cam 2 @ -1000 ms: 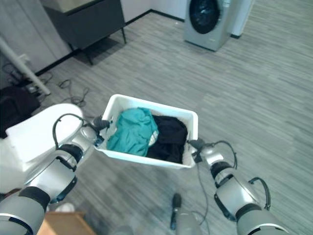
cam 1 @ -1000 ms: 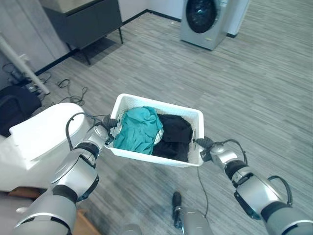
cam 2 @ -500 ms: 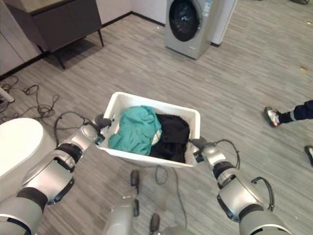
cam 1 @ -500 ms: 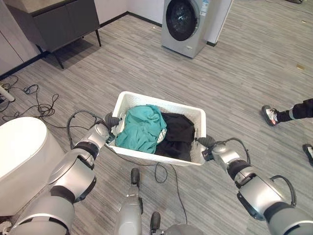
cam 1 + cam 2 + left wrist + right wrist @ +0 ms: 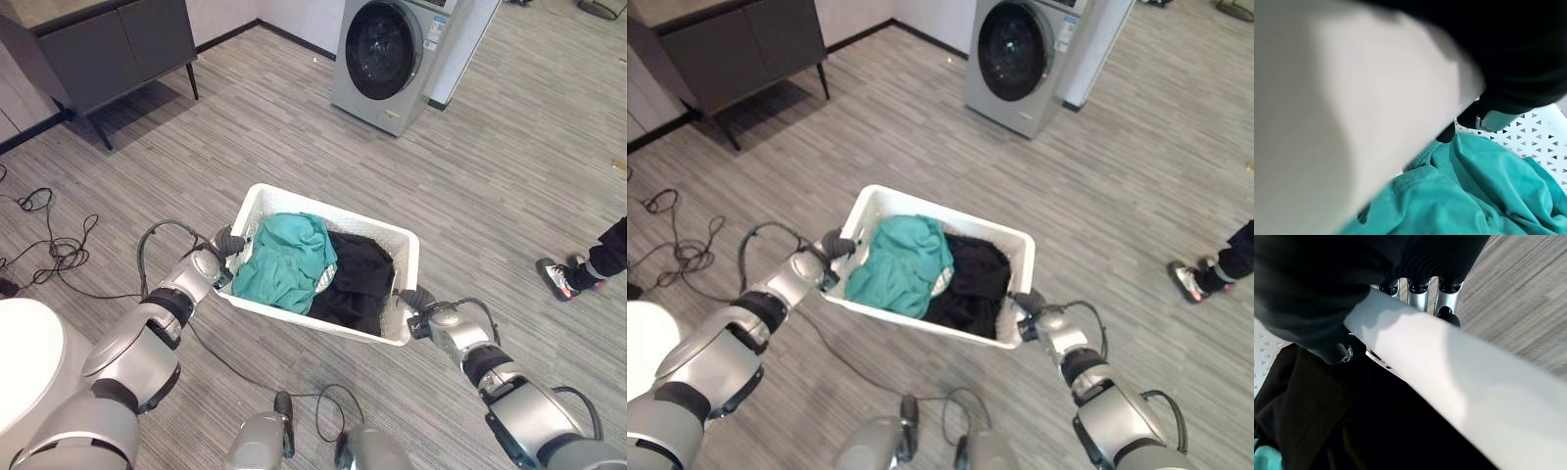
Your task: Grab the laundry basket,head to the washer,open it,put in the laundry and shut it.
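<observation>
a: any print to read? where's the laundry basket point(image 5: 402, 240)?
b: none legible. left hand point(image 5: 223, 245) clamped on its nine o'clock rim, right hand point(image 5: 413, 305) on the four o'clock rim; washer point(image 5: 387, 54) at twelve.

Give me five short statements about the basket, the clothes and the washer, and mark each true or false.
1. The white laundry basket is carried off the floor, the left hand and right hand at its two ends. True.
2. The washer door stands open. False: its round door is shut.
3. A teal garment lies in the basket on the left-hand side, a black garment beside it. True.
4. The basket rests against the washer. False: bare floor lies between them.
5. A dark cabinet stands directly in front of the washer door. False: it stands off to the left.
</observation>
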